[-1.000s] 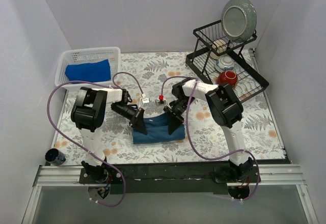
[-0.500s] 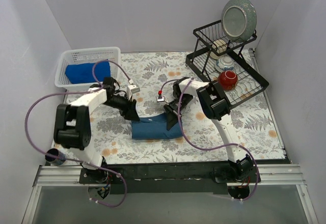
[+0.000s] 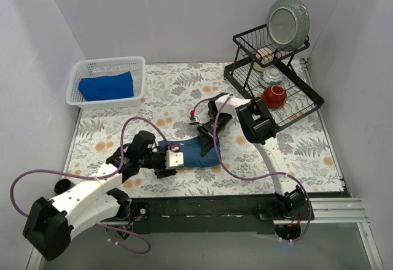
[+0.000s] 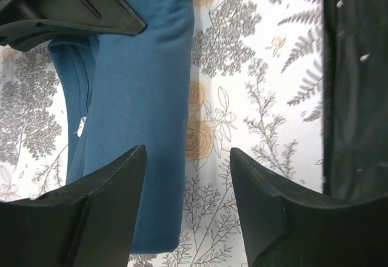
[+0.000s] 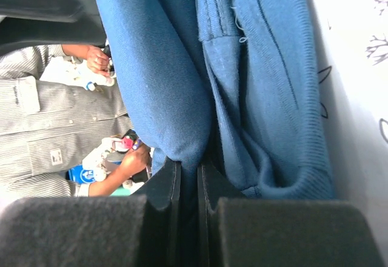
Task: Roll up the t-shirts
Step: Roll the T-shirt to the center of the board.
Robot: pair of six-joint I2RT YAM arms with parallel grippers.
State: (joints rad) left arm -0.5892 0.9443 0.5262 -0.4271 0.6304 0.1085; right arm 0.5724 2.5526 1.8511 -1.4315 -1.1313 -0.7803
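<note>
Rolling looks half-set on the dark teal t-shirt [image 3: 191, 152], which lies as a long folded band on the flowered table [image 3: 295, 153], well apart from the basket [image 3: 136, 64] and nearer the arm bases. The royal blue t-shirt [image 3: 106, 86] sits folded inside the basket, not yet dealt with.

Your right gripper [image 3: 209, 142] is at the end of the band farther from the basket. In its wrist view, the fingers are pressed together on a thick fold of the teal cloth [image 5: 242, 67], so that end is anchored. Your left gripper [image 4: 188, 152] hangs over the end nearer the basket with its fingers [image 4: 115, 182] spread apart and nothing between them. The band's long edge runs beneath them.

My reading is that the step in hand is a fresh grip for the left side. Bring it down over the full thickness of the band, not only the top layer, since a loose inner layer shows beside the main fold in the left wrist view. Close on the rounded edge rather than the flat. Hold the right clamp firm while you turn, and move both ends evenly, or the roll will likely skew and loosen at the basket end.
</note>
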